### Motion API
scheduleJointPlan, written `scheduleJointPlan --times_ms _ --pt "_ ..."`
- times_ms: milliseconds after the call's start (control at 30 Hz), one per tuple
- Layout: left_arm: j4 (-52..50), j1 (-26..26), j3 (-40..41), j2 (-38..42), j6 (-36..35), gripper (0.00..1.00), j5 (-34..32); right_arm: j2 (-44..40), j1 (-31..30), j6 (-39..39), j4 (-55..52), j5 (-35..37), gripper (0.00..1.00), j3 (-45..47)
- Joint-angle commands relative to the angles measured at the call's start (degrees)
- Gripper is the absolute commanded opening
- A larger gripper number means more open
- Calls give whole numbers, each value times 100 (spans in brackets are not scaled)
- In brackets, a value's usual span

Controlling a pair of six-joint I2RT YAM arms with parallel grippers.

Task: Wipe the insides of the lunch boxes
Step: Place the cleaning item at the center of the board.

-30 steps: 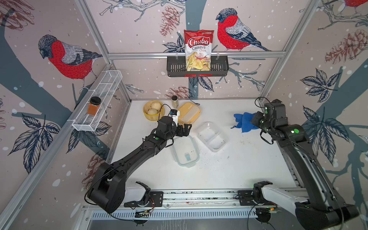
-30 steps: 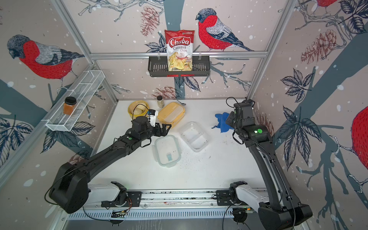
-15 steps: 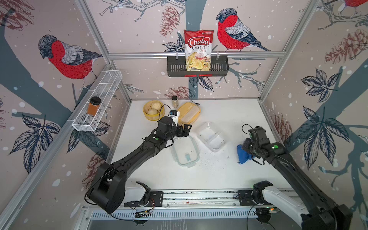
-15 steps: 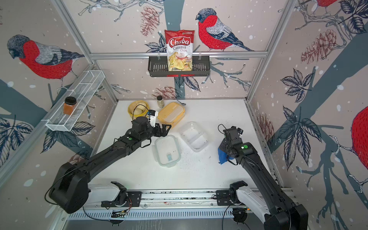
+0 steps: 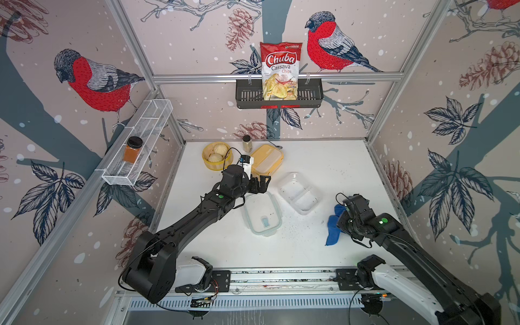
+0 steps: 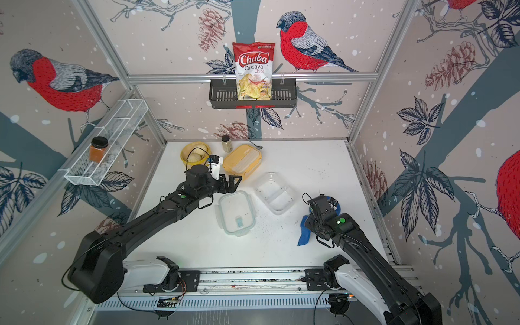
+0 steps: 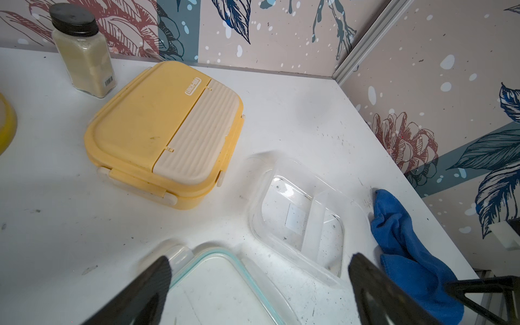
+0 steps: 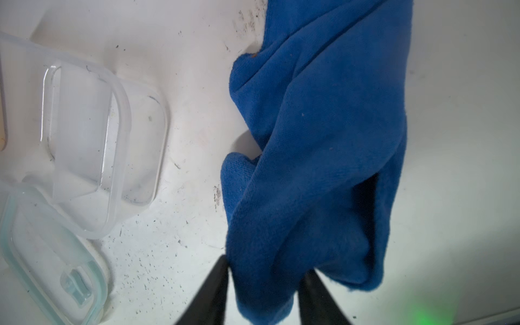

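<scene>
Clear lunch box point(image 5: 299, 194) beside left hand point(image 5: 261, 184)

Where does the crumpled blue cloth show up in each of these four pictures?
In a top view: the crumpled blue cloth lies under the right arm, partly hidden.
In a top view: the cloth, same place.
Left wrist: the cloth lies near the clear two-compartment plastic lunch box.
Right wrist: the cloth fills the middle, one end between the right claw's fingers.
Shared landmark: that lunch box, near the cloth everywhere.
</scene>
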State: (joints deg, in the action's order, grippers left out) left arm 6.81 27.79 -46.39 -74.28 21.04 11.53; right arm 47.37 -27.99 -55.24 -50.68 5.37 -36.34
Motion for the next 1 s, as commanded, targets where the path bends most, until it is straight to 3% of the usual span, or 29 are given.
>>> scheduleJointPlan --times_ms 0,200,333,400,500,633,700,800,967 --pt "61 -13 -71 -17 -38 98 -37 41 -151 48 -473 -4 66 -454" --pt "67 -19 -131 -94 -18 98 -76 263 -193 278 -1156 771 67 -1561" --pt "-55 -19 -133 -95 -100 98 -145 649 -457 547 -1390 -179 69 -1772" --pt "-70 -35 -133 -110 -125 98 -205 561 -1090 55 -1564 21 71 -1656" --pt "-88 -80 -190 -172 -136 98 -189 224 -1207 -259 -1727 4 71 -1255" --pt "-61 -90 -230 -234 -105 98 -88 -100 -1162 -502 -1760 1087 70 -1513" --pt "-53 -90 -221 -236 -84 98 -58 107 -811 -109 -1565 1257 71 -1569" --pt "-35 -90 -188 -222 -49 98 -42 678 109 746 -821 664 72 -1290" --pt "47 -90 -113 -166 -22 98 -72 1075 1427 1573 -124 286 71 -1148"
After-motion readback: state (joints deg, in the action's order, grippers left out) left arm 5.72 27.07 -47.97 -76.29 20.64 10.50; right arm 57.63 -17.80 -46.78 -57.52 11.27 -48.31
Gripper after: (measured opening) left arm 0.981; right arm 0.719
